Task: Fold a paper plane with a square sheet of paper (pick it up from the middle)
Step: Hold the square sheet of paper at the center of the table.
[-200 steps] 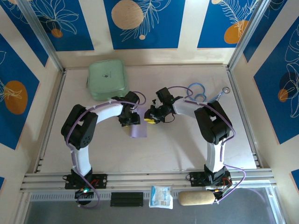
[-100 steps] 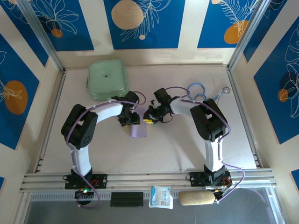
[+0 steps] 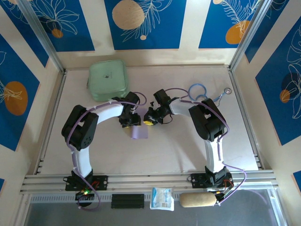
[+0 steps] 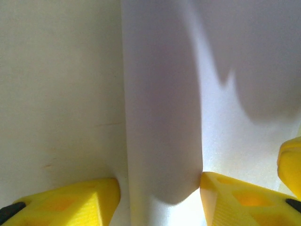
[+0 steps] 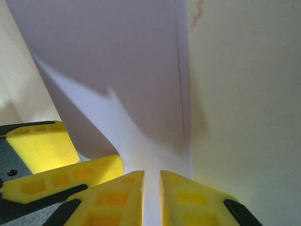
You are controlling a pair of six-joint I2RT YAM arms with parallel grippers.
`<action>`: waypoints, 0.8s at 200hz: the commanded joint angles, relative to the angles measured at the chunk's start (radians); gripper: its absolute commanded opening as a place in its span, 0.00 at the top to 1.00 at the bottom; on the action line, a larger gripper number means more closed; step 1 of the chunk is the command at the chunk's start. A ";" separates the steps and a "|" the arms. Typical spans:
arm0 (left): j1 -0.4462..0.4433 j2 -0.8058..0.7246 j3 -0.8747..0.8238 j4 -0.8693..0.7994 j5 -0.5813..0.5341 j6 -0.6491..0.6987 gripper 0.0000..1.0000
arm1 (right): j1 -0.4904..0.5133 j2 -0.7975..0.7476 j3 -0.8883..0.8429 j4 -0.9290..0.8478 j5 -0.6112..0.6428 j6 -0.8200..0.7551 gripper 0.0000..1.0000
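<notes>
The square sheet of paper [image 3: 139,133] is a pale lilac, folded piece hanging out below my left gripper [image 3: 131,121] at the table's middle. In the left wrist view a raised fold of the paper [image 4: 164,94] stands between my left gripper's [image 4: 160,184] yellow fingers [image 4: 225,197], touching only the right-hand one. My right gripper [image 3: 150,119] sits right beside the left one. In the right wrist view its jaws [image 5: 151,178] are nearly together, with a strip of the paper [image 5: 117,61] running through the narrow gap. A left finger [image 5: 42,150] shows at that view's left.
A mint-green pouch [image 3: 108,79] lies at the back left. A blue stethoscope lies at the back right, behind the right arm. A small packet [image 3: 162,198] and a tan roll [image 3: 198,200] rest below the table's near rail.
My right gripper has slid a little left towards the left gripper, and its jaws have narrowed onto the paper. The left gripper and the paper have stayed put.
</notes>
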 commanded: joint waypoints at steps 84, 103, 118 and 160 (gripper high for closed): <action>0.002 0.104 -0.052 0.035 0.042 0.029 0.44 | -0.006 -0.023 0.003 0.016 -0.017 -0.018 0.82; 0.003 0.104 -0.053 0.034 0.042 0.031 0.44 | -0.003 -0.011 0.006 0.009 -0.015 -0.021 0.82; 0.002 0.104 -0.053 0.034 0.043 0.030 0.44 | 0.001 -0.001 0.009 0.000 -0.011 -0.024 0.82; 0.003 0.105 -0.052 0.035 0.042 0.027 0.44 | 0.002 0.027 0.001 -0.028 0.019 -0.041 0.84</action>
